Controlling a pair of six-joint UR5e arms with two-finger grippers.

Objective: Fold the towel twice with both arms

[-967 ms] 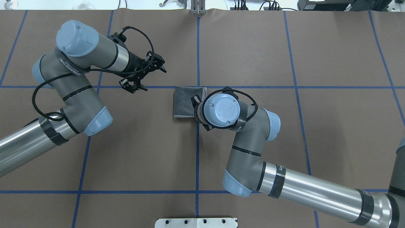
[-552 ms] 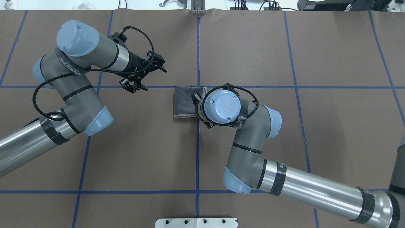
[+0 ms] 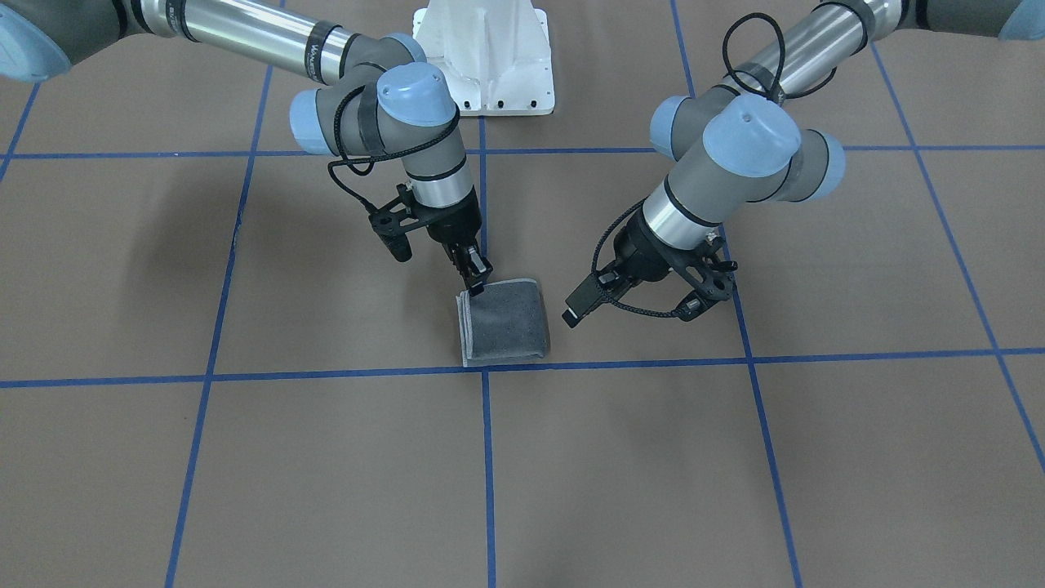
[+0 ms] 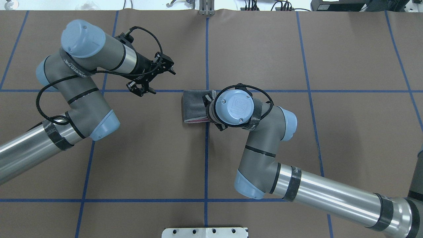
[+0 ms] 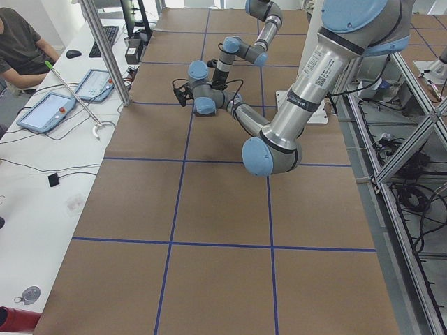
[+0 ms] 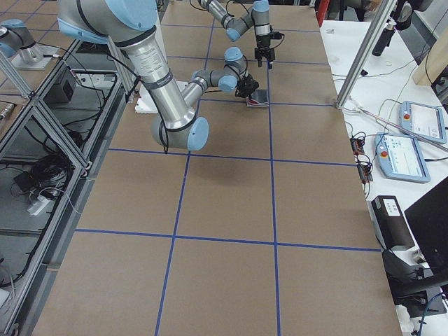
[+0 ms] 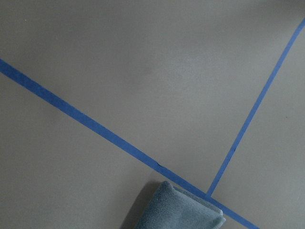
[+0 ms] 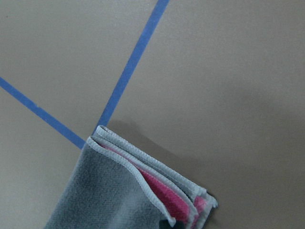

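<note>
Your towel (image 3: pixel 504 325) lies folded into a small thick square near the middle of the front-facing frame, dark grey face up, its lower edge just above the horizontal blue tape line (image 3: pixel 620 362) and its left edge by the vertical one. In the overhead view the towel (image 4: pixel 194 103) sits just left of centre, with a strip of pink showing along its lower edge. From the right wrist camera you can see the stacked light grey hems and the pink layers between them at the towel's (image 8: pixel 112 191) corner, in the lower left of that frame. The right gripper (image 3: pixel 474 282) comes down on the towel's upper left corner in the front-facing view, its fingers pressed together and, as far as you can judge, pinching that corner. The left gripper (image 3: pixel 633 313) hangs to the right of the towel in that view, apart from it, with its fingers spread wide and nothing between them. Around them is the brown table covering (image 3: pixel 326 465), and the white pedestal (image 3: pixel 490 57) stands at the top centre of the front-facing frame.
</note>
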